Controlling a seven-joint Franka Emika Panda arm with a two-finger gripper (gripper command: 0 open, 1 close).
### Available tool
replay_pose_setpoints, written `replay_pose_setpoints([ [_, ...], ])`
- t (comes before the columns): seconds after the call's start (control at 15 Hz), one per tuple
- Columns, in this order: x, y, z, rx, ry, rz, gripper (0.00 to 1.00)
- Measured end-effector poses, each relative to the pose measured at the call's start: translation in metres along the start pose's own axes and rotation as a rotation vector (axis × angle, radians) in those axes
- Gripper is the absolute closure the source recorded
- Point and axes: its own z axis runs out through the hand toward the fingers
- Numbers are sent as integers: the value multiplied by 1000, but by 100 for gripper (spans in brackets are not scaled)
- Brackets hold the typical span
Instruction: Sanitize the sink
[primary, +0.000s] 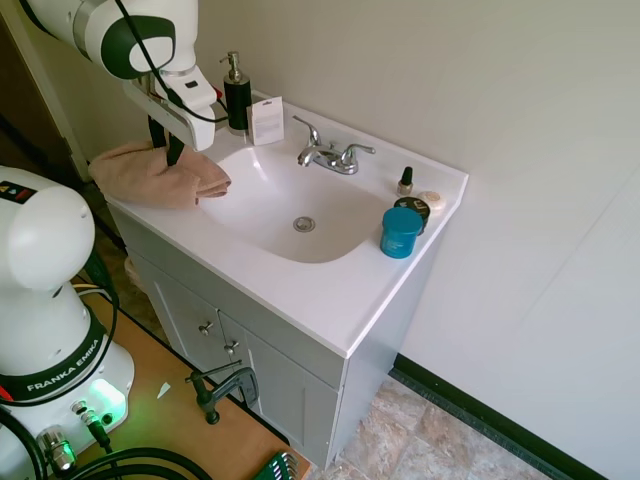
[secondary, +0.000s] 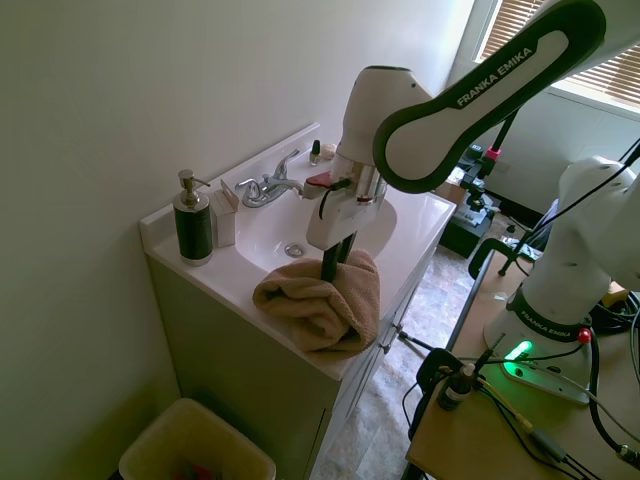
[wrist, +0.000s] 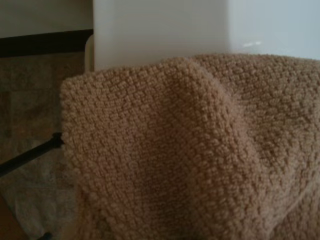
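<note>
Sink (primary: 262, 196): one tan towel (primary: 155, 174) on its counter edge.

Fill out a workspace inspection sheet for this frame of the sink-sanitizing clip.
Surface: white vanity countertop, dry-looking, no spills seen.
Job's things: sink empty, drain uncovered; faucet off.
Clutter: tan towel heaped on the countertop's corner, overhanging the edge; soap dispenser, white card, teal jar, small bottle.
Grippers: gripper down in the towel; finger state hidden.
Cables: nothing seen on the vanity.
Surroundings: bin beside the cabinet, tiled floor.
</note>
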Motion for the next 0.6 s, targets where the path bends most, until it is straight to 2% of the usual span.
replay_pose_setpoints([
  [0.33,7,-1,-26,19,30,2,0],
  [0.6,50,-3,-86,61,97,34,0],
])
